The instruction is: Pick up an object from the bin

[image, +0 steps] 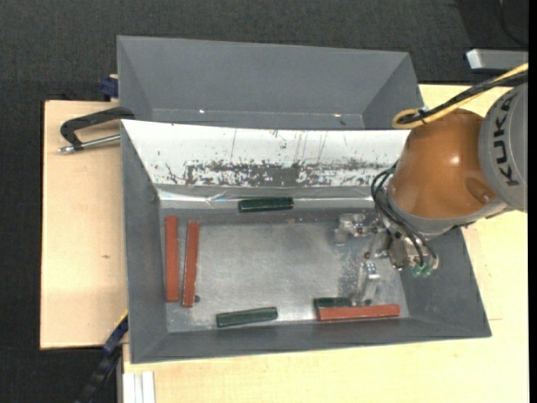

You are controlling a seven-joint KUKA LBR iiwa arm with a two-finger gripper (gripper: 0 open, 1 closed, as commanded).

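Pincer (369, 280) low over the floor of the grey bin (143, 250), beneath the arm's orange cover (440, 170). Cannot tell whether clenched or released. Nearest to it, just below it in the view: red bar (361, 311), flat and slim. Lies lengthwise against the front wall, close under the pincer; hard to tell whether touched or just beside. At that bar's left end, down and slightly left of the pincer: short green piece (329, 303), dark, partly tucked behind the red. Farther left of the pincer, along the same front wall: front green bar (246, 316), dark, well apart from it. Up and to the left of the pincer, against the back wall: back green bar (266, 204), also dark, lying along the wall. Far to the pincer's left, by the left wall: outer red strip (171, 259) and inner red strip (190, 263), side by side, running front to back, close together.
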